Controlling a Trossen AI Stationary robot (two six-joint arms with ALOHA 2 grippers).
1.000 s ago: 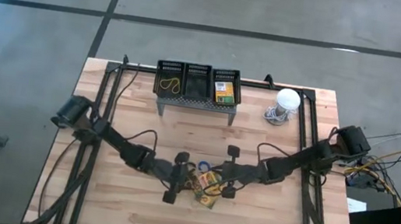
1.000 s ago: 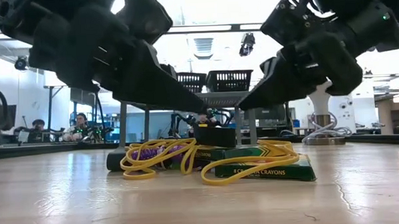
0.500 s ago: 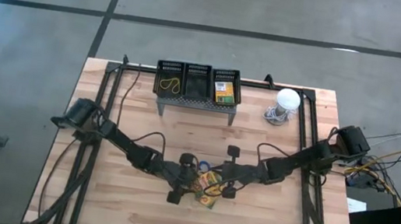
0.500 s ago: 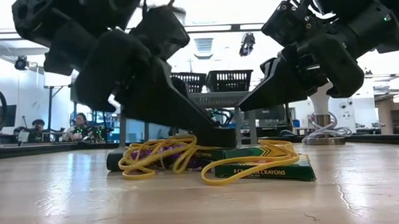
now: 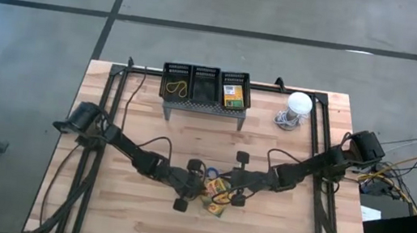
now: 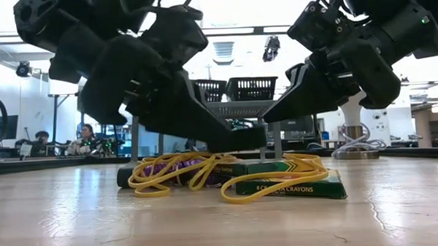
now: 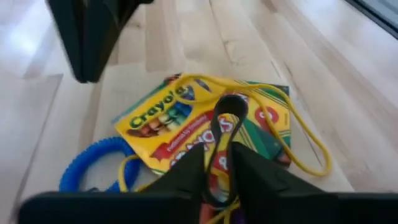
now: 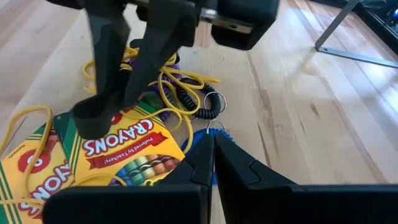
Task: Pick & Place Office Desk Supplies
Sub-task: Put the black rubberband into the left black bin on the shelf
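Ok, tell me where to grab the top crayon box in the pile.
Come straight down from above: the top crayon box lies flat on another box, so pinch across its two long edges. Mind the yellow rubber band draped over it.

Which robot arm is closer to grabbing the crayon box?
Probably the left. Its left pincer is down at the crayon boxes and yellow bands, while the right pincer hangs higher, fingers together.

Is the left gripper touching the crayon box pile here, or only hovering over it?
Cannot tell. In the low view the left gripper sits right at the top of the crayon boxes and yellow rubber bands, showing neither clear gap nor contact.
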